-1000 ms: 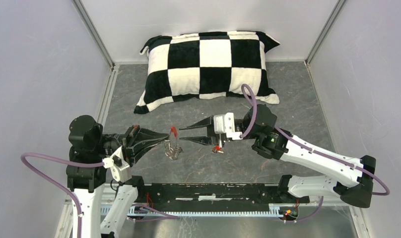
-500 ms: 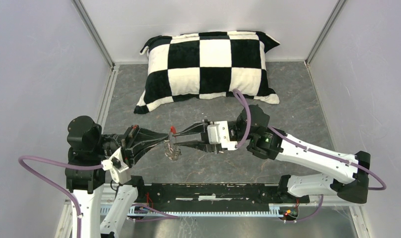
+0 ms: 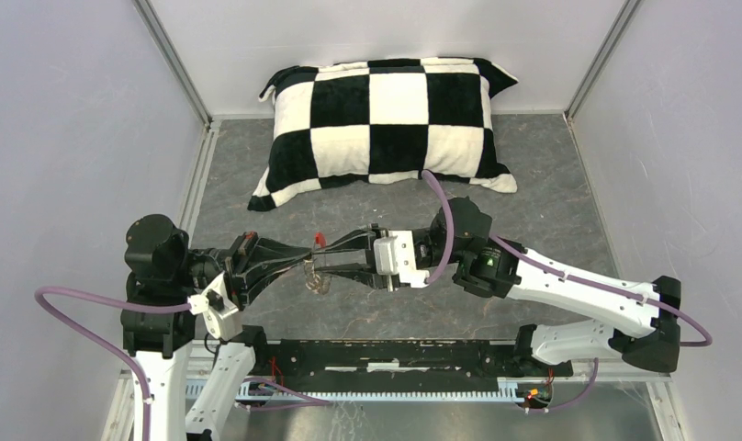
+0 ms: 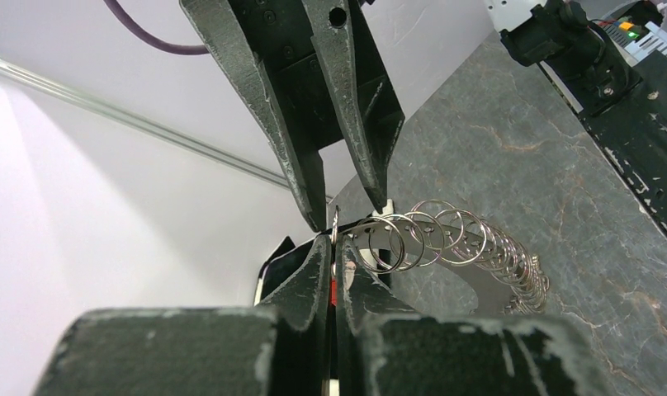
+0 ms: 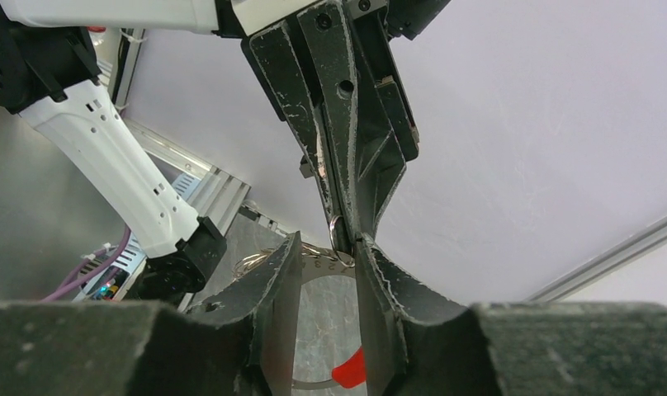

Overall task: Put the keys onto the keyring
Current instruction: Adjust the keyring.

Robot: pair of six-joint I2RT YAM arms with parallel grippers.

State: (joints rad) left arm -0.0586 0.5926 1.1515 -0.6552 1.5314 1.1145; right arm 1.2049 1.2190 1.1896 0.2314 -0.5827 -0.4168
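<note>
The keyring [image 4: 446, 239] is a silvery coil of wire loops with a short red section. My left gripper [image 4: 337, 246] is shut on a thin metal ring, and the coil curls away to the right and hangs over the grey floor [image 3: 321, 280]. My right gripper [image 5: 328, 243] faces it head-on, its fingers straddling the left gripper's tips [image 5: 342, 235]. Low between the right fingers the keyring's thin metal hoop with its red section spans the gap and touches the right finger. In the top view the two grippers meet at the centre, left [image 3: 309, 260] and right [image 3: 316, 260].
A black-and-white checkered pillow [image 3: 386, 119] lies at the back of the grey floor. White walls stand close on both sides. The black base rail [image 3: 395, 354] runs along the near edge under the arms.
The right arm has reached leftward until its fingers overlap the left gripper's tips at the keyring. The keyring's red section stayed in place. The left arm stayed put, still gripping the ring.
</note>
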